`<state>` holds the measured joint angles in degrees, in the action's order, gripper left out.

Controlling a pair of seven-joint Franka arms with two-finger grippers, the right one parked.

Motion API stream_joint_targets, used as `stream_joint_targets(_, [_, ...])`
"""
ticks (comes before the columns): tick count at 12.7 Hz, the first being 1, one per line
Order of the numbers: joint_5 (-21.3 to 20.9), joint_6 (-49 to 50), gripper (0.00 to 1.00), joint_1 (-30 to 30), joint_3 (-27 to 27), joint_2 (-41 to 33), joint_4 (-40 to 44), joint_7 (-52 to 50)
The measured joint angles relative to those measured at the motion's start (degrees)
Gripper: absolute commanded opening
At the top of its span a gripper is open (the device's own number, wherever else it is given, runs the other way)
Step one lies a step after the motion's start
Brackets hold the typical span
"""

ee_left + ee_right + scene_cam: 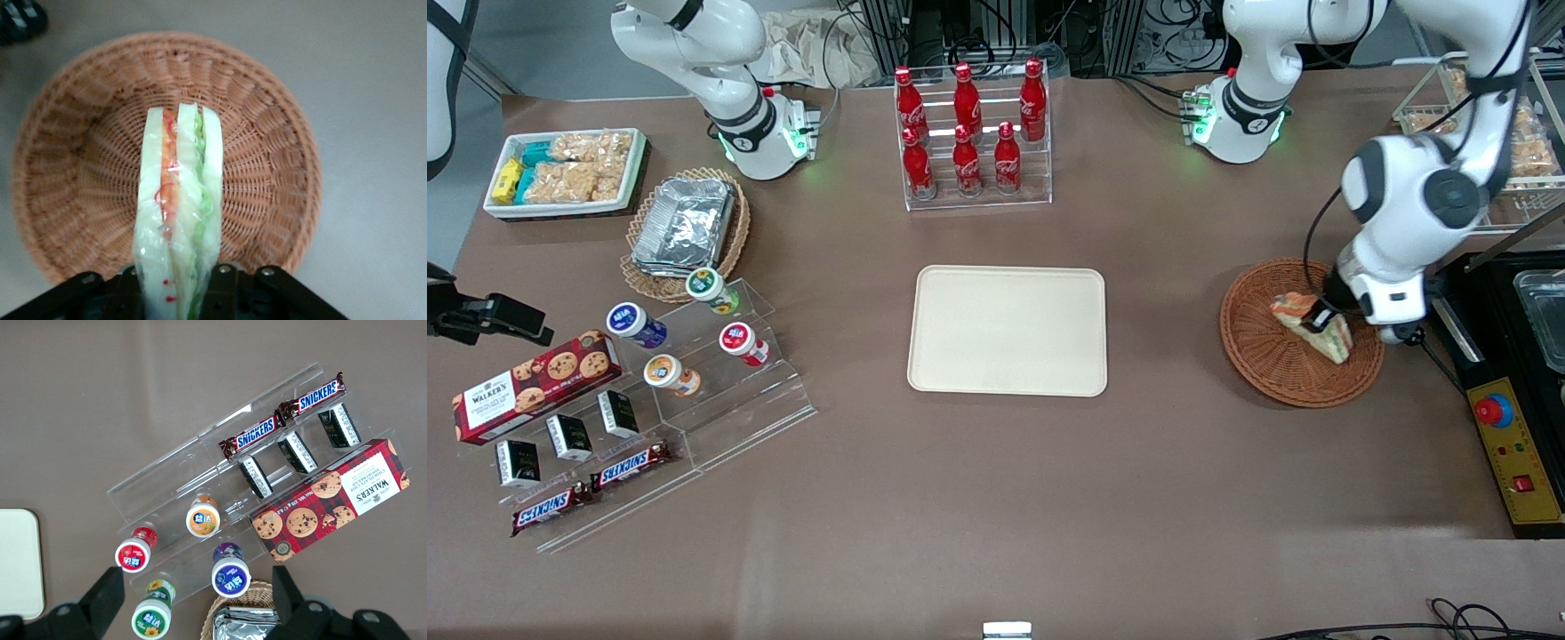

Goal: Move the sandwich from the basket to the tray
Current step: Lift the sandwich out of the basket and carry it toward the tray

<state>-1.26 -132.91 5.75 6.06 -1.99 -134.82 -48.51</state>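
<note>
The sandwich (1332,338), a wedge of white bread with orange, red and green filling in clear wrap, is over the round reddish-brown wicker basket (1263,351), on the part toward the working arm's end. My left gripper (1320,316) is shut on it, one finger pressed against each bread face. In the left wrist view the sandwich (177,200) stands on edge between the fingers (230,290) with the basket (267,167) under it. Whether it still touches the basket I cannot tell. The cream-beige tray (1007,329) lies bare at the table's middle, toward the parked arm's end from the basket.
A rack of red cola bottles (969,133) stands farther from the camera than the tray. A black box with a red button (1494,411) lies beside the basket. An acrylic stand (694,373) with cups and snack bars, a cookie box (534,384) and a pale basket of foil containers (685,227) lie toward the parked arm's end.
</note>
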Motion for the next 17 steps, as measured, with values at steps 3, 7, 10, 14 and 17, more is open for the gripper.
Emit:
stream_joint_targets(3, [-0.07,22.63,0.00,0.02,-0.19,-2.32,15.96,4.43])
stream_joint_targets(7, [-0.03,38.87,0.00,0.13,-5.68,-2.23,32.10,7.90])
stream_joint_targets(10, [0.58,40.95,0.00,0.40,-15.22,-2.06,36.13,7.37])
stream_joint_targets(14, [5.87,29.92,0.00,0.97,-25.68,-0.33,33.95,6.12])
stream_joint_targets(17, [6.04,17.53,0.00,1.08,-31.47,1.04,25.63,6.01])
